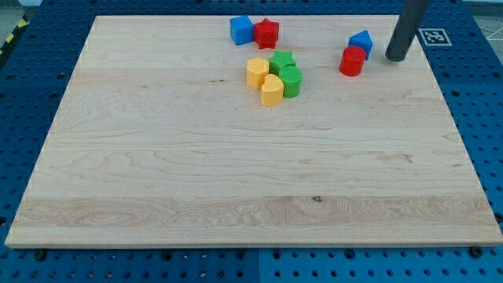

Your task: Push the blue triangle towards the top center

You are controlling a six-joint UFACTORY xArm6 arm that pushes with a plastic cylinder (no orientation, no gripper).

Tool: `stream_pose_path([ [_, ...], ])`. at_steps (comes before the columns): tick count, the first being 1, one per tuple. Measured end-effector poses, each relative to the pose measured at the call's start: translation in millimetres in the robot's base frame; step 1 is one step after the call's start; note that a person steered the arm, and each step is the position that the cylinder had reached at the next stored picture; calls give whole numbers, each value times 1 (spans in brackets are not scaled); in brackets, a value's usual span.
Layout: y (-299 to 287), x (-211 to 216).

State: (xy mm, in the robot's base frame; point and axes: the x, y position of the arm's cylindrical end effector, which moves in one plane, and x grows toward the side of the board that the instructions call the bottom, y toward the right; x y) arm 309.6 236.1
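The blue triangle [361,42] lies near the view's top right of the wooden board [157,157], touching a red block [352,61] just below and left of it. My tip [396,58] stands a short way to the view's right of the blue triangle, apart from it. A blue cube [241,30] and a red star-like block [267,33] sit together near the view's top center.
A cluster lies below the top center: a yellow hexagon-like block [257,71], a yellow block [272,91], a green star [281,60] and a green block [291,80]. The board's right edge runs close to my tip. A marker tag [434,36] lies off the board.
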Motion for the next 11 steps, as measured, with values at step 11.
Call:
stream_pose_path([
  [11,-98,-24],
])
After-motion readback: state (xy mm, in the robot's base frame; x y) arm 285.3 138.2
